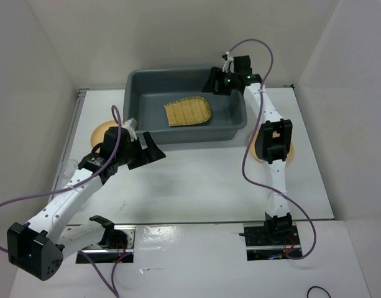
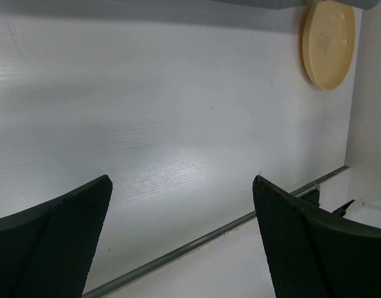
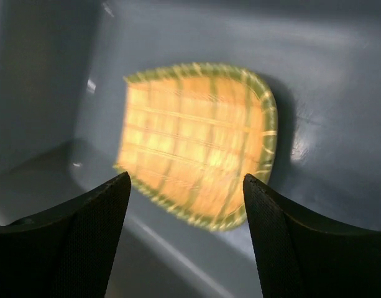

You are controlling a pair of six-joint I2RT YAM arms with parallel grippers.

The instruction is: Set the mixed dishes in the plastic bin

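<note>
The dark grey plastic bin (image 1: 140,84) stands at the back middle of the table. The woven yellow bamboo tray (image 1: 188,113) lies flat on its floor, and shows blurred in the right wrist view (image 3: 196,143). My right gripper (image 1: 215,84) hangs open and empty over the bin's far right corner, above the tray (image 3: 187,205). One pale-orange plate (image 1: 102,131) lies left of the bin, partly hidden by my left arm. The other plate (image 1: 258,152) lies right of the bin under my right arm, and shows in the left wrist view (image 2: 329,42). My left gripper (image 1: 154,151) is open and empty just before the bin's front left corner (image 2: 183,205).
White walls close in the table on the left, back and right. A faint clear shape, perhaps a cup (image 1: 67,166), sits by the left edge beside my left arm. A metal seam (image 2: 209,239) marks the table's front edge.
</note>
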